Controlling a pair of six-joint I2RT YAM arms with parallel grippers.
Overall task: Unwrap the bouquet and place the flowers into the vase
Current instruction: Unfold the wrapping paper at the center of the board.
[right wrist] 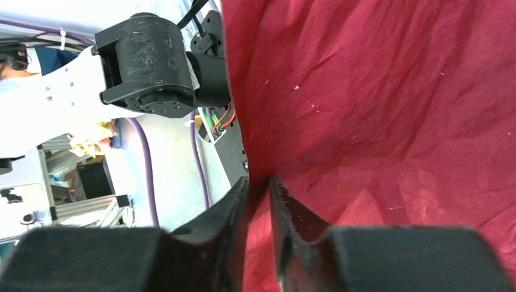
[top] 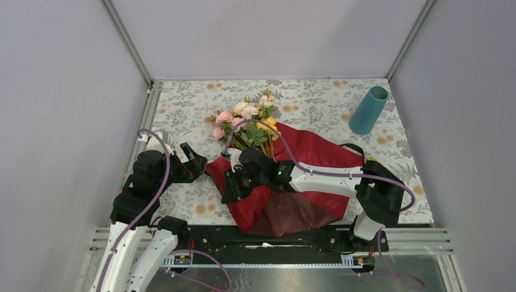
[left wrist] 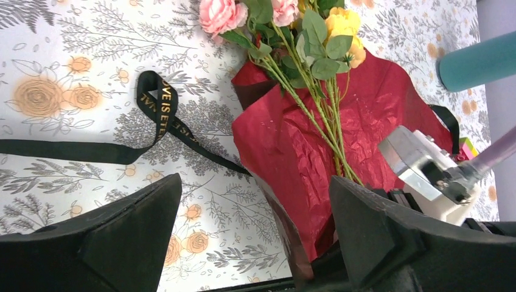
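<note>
Overhead view: flowers (top: 246, 115) lie on the opened maroon paper (top: 316, 155) at the middle of the desk (top: 182, 103), with the vase (top: 368, 109) well apart at the far right, so I judge that pulling the sheet could drag the blooms along. Left wrist: left jaws released and empty beside the flowers, near the loose ribbon (left wrist: 164, 106). Right wrist: right jaws slightly open at the paper's edge, where I fear a thin bite may slip or tear.

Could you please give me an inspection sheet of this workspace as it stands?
Surface: floral tablecloth, flat.
Job's things: flowers lying with stems on opened red paper; black ribbon loose on the cloth; vase standing far right.
Clutter: small coloured block, mostly hidden.
Grippers: left gripper open, empty; right gripper nearly closed at the paper's edge, grip unclear.
Cables: purple cables along both arms.
Surroundings: grey walls, metal frame.
</note>
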